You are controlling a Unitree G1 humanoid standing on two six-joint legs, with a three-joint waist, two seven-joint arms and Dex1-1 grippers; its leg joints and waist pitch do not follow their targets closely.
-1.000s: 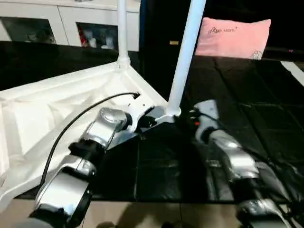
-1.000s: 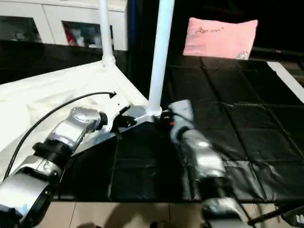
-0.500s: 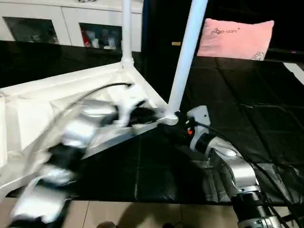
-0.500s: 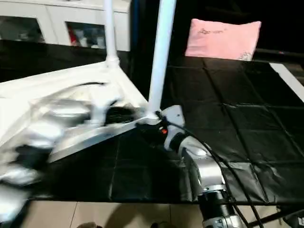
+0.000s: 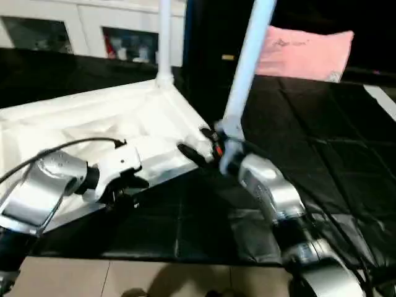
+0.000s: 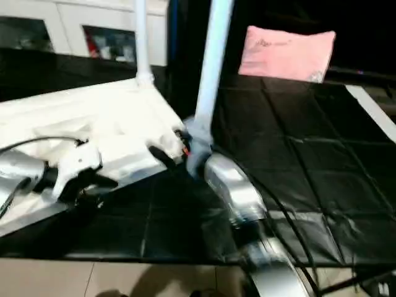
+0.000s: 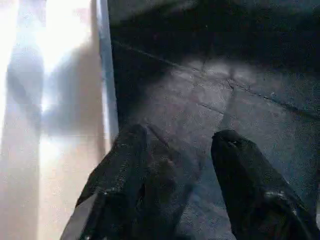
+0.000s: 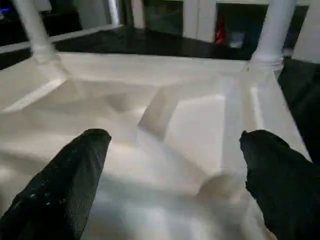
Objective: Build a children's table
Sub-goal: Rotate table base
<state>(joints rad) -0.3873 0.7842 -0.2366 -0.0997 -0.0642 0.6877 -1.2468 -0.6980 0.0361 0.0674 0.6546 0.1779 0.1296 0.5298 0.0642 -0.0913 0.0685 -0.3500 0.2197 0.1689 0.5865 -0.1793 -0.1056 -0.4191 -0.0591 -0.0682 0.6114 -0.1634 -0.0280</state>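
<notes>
The white tabletop [image 5: 93,120] lies upside down on the black mat, its ribbed underside [image 8: 165,115] facing up. Two white legs stand upright in its corner sockets: one at the far corner [image 5: 164,37], one at the near right corner [image 5: 247,62]. My left gripper [image 5: 133,190] hovers by the tabletop's front edge [image 7: 102,80], open and holding nothing, its fingers [image 7: 125,160] over the mat. At the near right corner, just left of that leg's base, my right gripper [image 5: 197,143] is open wide. Its fingers [image 8: 80,165] spread over the underside without gripping it.
A pink pillow [image 5: 306,46] lies at the back right on the black mat [image 5: 322,136]. A white glass-door cabinet [image 5: 80,28] stands behind the tabletop. A strip of tan floor [image 5: 154,278] runs along the mat's near edge.
My left gripper has opened, left the tabletop's near right corner and drawn back to the left. My right gripper has swung left, from right of the leg onto that corner.
</notes>
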